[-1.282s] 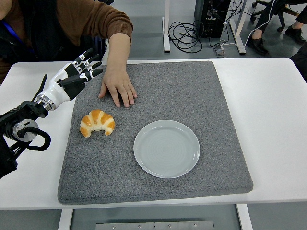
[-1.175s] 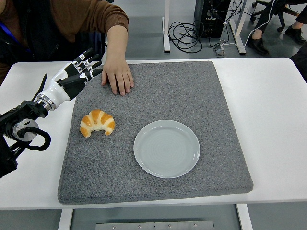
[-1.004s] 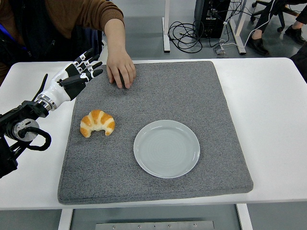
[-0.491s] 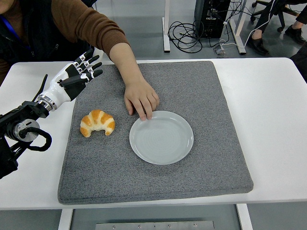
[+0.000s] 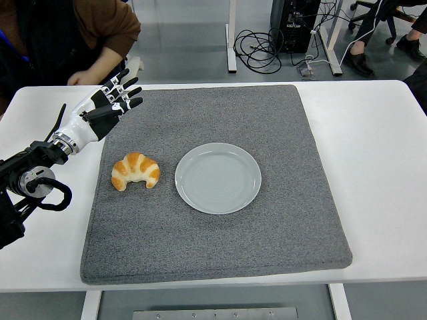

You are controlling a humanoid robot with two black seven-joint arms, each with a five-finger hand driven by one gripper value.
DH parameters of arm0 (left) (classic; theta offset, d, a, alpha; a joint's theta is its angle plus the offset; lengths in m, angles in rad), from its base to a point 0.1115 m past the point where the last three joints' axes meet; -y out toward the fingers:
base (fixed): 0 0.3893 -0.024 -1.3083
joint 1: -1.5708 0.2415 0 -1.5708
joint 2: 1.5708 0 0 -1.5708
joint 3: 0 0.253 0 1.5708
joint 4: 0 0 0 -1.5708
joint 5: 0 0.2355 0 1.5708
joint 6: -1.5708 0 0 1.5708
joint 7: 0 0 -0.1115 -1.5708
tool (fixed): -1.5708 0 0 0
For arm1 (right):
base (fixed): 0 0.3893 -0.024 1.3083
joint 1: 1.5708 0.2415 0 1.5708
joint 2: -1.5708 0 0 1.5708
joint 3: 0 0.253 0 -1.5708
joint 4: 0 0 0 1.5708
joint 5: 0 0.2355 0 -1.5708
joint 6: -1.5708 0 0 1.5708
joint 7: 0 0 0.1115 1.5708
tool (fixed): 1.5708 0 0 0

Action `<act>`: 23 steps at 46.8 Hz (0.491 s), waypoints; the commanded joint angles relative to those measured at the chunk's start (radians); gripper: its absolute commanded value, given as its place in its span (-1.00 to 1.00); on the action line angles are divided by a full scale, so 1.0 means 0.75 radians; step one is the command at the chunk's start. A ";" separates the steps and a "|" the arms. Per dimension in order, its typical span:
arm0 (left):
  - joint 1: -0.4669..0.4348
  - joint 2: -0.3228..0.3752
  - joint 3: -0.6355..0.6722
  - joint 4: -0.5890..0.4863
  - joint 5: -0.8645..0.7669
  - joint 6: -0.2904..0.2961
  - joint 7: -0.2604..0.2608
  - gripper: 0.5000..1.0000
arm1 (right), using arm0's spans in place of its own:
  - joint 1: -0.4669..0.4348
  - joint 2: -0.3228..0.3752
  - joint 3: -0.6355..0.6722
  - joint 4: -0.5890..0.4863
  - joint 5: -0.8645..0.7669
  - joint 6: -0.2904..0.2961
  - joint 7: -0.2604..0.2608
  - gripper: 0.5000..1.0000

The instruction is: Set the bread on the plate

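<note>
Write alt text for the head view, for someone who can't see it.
A croissant lies on a grey mat just left of an empty white plate. The robot's left hand hovers open over the mat's far left corner; a person sits beyond the table.

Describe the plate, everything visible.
The plate is round, plain pale grey-white, glossy like glazed ceramic, with a shallow raised rim and faint concentric rings inside. It lies flat and empty near the middle of the grey mat, just right of the croissant, a small gap between them. Only the mat touches it.
</note>
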 commanded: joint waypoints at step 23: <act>-0.001 0.004 0.004 0.000 0.016 -0.001 -0.001 0.93 | 0.002 0.000 0.000 0.000 0.000 0.000 0.000 1.00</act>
